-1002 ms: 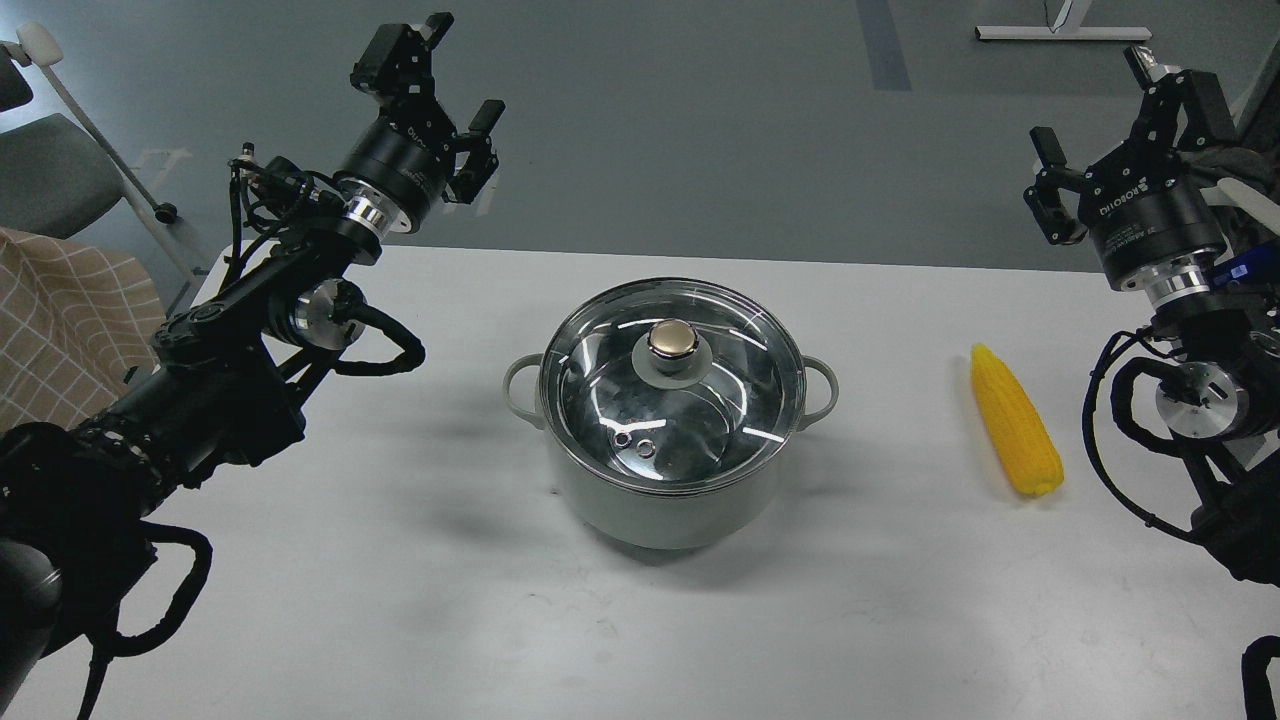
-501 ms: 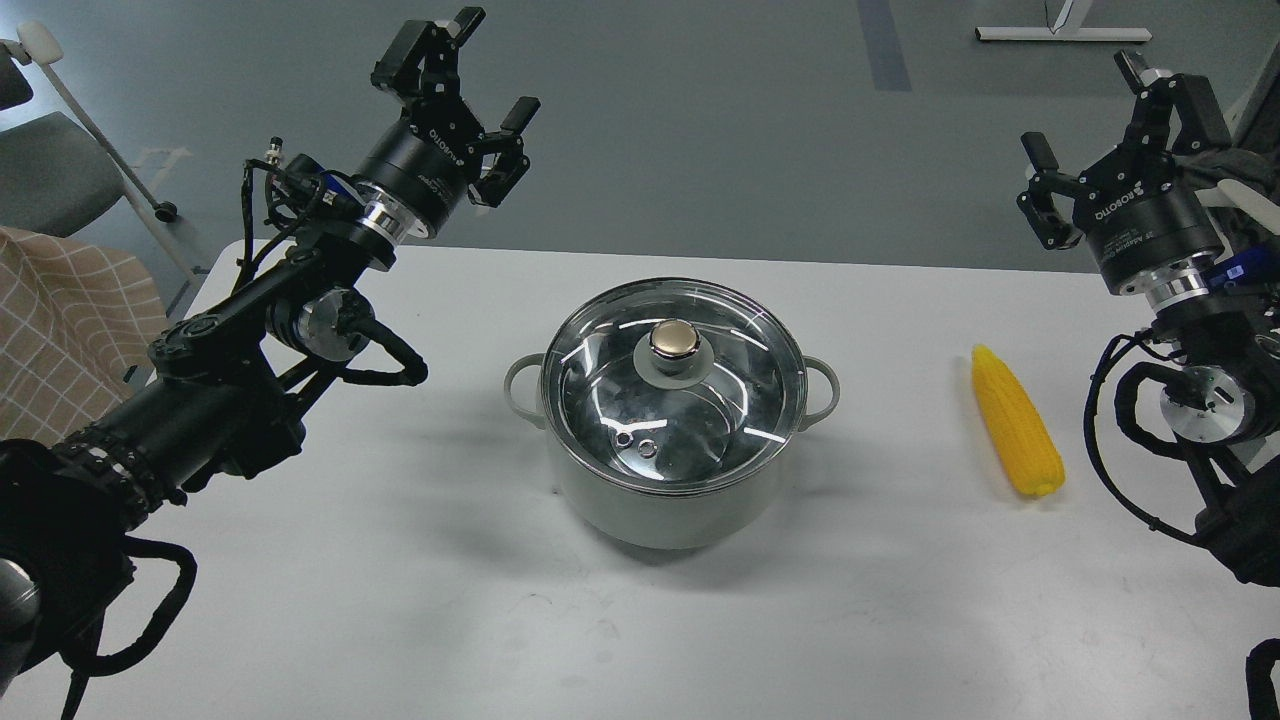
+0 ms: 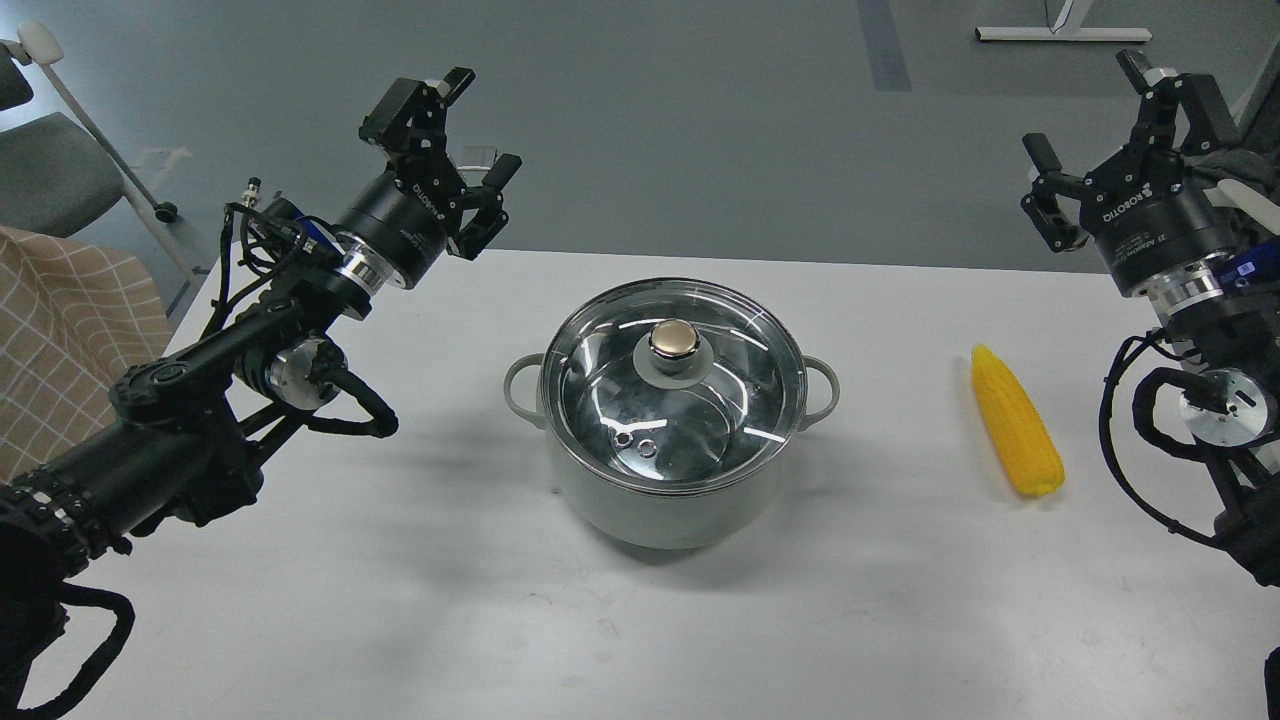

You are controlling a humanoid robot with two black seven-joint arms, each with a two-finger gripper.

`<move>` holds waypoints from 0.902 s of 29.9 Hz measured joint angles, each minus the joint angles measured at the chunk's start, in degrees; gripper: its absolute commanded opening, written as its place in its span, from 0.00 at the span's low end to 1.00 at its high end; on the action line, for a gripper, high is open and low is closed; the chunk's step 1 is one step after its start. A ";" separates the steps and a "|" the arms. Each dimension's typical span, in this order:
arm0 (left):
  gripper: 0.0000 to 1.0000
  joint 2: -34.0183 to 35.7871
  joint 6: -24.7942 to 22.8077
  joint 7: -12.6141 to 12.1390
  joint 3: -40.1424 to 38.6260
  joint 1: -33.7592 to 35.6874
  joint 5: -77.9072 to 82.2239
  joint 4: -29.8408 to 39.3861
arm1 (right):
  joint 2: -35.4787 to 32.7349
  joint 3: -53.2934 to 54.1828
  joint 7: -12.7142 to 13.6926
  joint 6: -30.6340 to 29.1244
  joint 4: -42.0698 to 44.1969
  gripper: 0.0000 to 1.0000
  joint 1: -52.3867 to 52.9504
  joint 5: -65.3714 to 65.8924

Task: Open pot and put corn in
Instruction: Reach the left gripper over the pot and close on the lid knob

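The pale grey-green pot (image 3: 660, 505) stands in the middle of the white table, with its glass lid (image 3: 600, 370) on and the gold knob (image 3: 673, 339) on top. The yellow corn (image 3: 1015, 422) lies on the table to the right of the pot. My left gripper (image 3: 478, 125) is open and empty, raised above the table's far left, well left of the pot. My right gripper (image 3: 1090, 110) is open and empty, raised at the far right, behind the corn.
The white table (image 3: 400, 600) has its far edge just behind the pot. A grey chair (image 3: 50, 170) and a checked cloth (image 3: 60, 330) stand off the table's left side. A white stand base (image 3: 1060, 33) is on the floor at the back right.
My left gripper rose and moved right, then came back down and to the left a little. The right gripper shifted slightly. The pot and corn have not moved.
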State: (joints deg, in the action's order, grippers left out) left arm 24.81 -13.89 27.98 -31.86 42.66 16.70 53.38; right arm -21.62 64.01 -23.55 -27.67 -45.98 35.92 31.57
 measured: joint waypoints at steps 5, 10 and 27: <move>0.98 1.41 -0.77 0.03 0.17 0.37 2.26 0.74 | -0.08 0.01 0.00 -0.09 0.13 1.00 -0.06 0.07; 0.98 3.28 -0.77 0.03 0.08 1.04 6.20 3.30 | -0.09 0.06 -0.06 -0.09 0.13 1.00 -0.06 0.07; 0.98 8.86 9.22 0.03 -0.25 6.08 65.53 21.21 | -1.83 0.07 -0.25 0.40 0.09 1.00 -0.27 -0.03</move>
State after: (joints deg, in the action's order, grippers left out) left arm 33.67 -4.67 28.01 -32.11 48.74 82.23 74.59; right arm -23.45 64.08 -23.80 -27.27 -45.90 35.65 31.54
